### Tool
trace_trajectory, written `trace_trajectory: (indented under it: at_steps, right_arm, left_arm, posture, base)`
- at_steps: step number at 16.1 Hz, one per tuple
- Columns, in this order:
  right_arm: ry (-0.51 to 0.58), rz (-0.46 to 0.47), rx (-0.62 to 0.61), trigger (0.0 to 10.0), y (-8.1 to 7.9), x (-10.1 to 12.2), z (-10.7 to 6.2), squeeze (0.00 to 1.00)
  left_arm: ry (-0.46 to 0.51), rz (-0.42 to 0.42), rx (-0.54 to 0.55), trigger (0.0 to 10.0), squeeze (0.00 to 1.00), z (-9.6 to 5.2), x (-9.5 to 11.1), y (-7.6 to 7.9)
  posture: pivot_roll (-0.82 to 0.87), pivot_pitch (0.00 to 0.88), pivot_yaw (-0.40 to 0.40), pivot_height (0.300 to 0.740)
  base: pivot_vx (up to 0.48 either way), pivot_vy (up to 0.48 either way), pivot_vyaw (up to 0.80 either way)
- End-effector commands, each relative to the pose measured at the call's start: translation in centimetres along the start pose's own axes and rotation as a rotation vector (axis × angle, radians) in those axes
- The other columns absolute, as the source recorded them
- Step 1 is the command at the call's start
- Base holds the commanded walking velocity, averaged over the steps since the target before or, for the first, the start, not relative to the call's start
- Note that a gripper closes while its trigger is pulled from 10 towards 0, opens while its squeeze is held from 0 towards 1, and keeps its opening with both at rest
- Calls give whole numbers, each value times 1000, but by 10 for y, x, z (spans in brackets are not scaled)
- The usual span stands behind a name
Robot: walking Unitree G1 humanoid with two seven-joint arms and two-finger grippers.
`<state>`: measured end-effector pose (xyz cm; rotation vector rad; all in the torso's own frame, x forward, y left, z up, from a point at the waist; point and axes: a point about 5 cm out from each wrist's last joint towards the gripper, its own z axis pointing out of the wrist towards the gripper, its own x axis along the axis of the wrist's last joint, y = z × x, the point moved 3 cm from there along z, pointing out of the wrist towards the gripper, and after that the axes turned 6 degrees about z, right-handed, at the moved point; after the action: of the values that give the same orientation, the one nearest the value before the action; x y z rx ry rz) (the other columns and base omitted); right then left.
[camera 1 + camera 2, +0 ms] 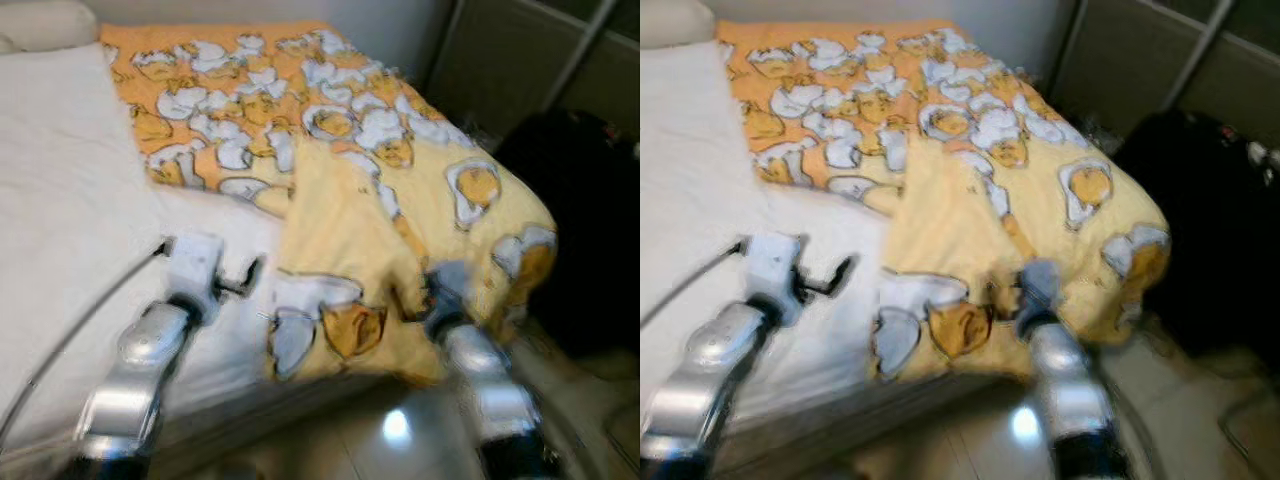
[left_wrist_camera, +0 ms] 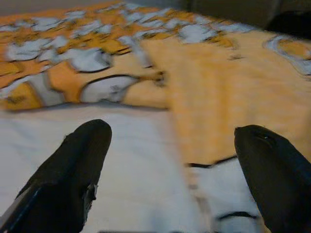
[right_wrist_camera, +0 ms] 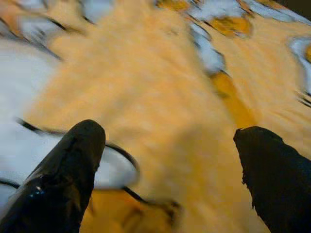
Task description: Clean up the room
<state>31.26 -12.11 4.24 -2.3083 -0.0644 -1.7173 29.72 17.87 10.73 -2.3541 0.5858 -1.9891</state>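
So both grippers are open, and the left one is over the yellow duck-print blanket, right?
Not quite. The left gripper is open above the bare white sheet, beside the yellow duck-print blanket, as the left eye view shows. The right gripper is open over the blanket.

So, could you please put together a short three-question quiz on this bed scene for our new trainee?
1. True or false: the left gripper is shut on the blanket.
2. Which gripper hangs over the folded-back yellow part of the blanket? A) left gripper B) right gripper C) neither
3. Fill in: the bare part of the bed beside the blanket is covered by a ____ sheet.

Key
1. False: its fingers stand wide apart over the white sheet, next to the blanket's edge.
2. B: its wrist view looks straight onto yellow cloth, fingers apart.
3. White.
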Motion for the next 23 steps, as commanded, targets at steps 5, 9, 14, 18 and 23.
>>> trace_trajectory:
  at_steps: [5, 9, 14, 18, 23]
  right_arm:
    - [-40, -68, -23, 10000, 24, -2, -7, 0]
    - [-42, -135, 66, 10000, 39, 8, -18, 1000]
    - [-112, -203, 272, 10000, 39, 12, -42, 1000]
    - [-221, -202, 571, 10000, 18, 15, -72, 1000]
    - [-346, -216, 733, 10000, 14, 14, -98, 1000]
  left_arm:
    - [-5, -15, -91, 10000, 0, 7, 0, 21]
    - [-107, -28, -217, 10000, 1000, 24, -22, 35]
    - [-241, -85, -281, 10000, 0, 50, -51, 48]
    - [-414, -82, -166, 10000, 0, 63, -82, 37]
    - [-556, -64, -98, 10000, 0, 53, -115, 43]
  posture:
    - [7, 0, -92, 740]
    - [-40, 0, -77, 740]
    - [-138, 0, -51, 740]
    - [-222, 0, -23, 740]
    - [-249, 0, -26, 740]
  base:
    - [152, 0, 0]
    - [0, 0, 0]
    - [0, 0, 0]
    - [0, 0, 0]
    - [0, 0, 0]
